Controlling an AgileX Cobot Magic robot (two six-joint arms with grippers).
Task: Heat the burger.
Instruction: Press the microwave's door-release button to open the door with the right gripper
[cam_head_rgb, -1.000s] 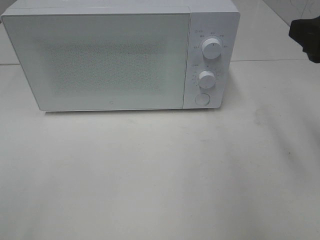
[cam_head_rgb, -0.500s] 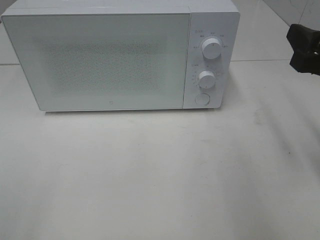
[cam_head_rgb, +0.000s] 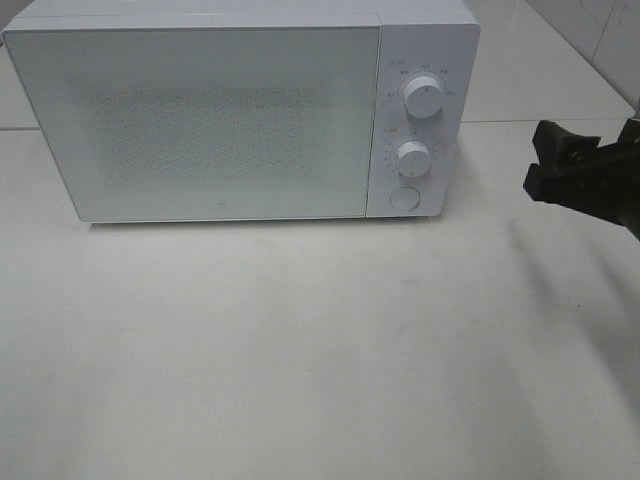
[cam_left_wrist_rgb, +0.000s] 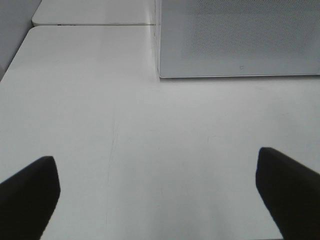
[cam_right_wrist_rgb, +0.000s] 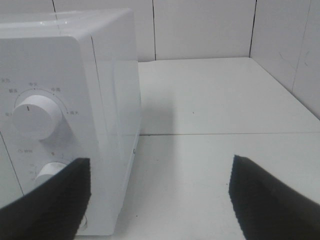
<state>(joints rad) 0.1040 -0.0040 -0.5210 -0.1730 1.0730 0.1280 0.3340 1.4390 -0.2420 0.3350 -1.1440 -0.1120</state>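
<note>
Small printed characters ring the upper dial (cam_right_wrist_rgb: 35, 115) and lower dial (cam_head_rgb: 412, 157) of the white microwave (cam_head_rgb: 200, 120), but they are too small and blurred to read. A tiny logo mark (cam_left_wrist_rgb: 241, 66) sits low on its door, also illegible. Below the dials is a round button (cam_head_rgb: 404, 198).

The surface (cam_head_rgb: 300, 350) is matte white with faint scuffs. The microwave stands toward its far edge, door shut, and the speckled panel hides the inside. White wall tiles (cam_right_wrist_rgb: 200, 30) close the room behind.

The high view alone shows the whole front of the oven, with the right claw (cam_head_rgb: 540, 160) in the air near the surface's right edge, beside the control panel. The left claw (cam_left_wrist_rgb: 157, 200) shows only in its own wrist view, high over the surface before the door. Both claws are released, holding nothing. The burger shows in no view, so I cannot tell where it is
</note>
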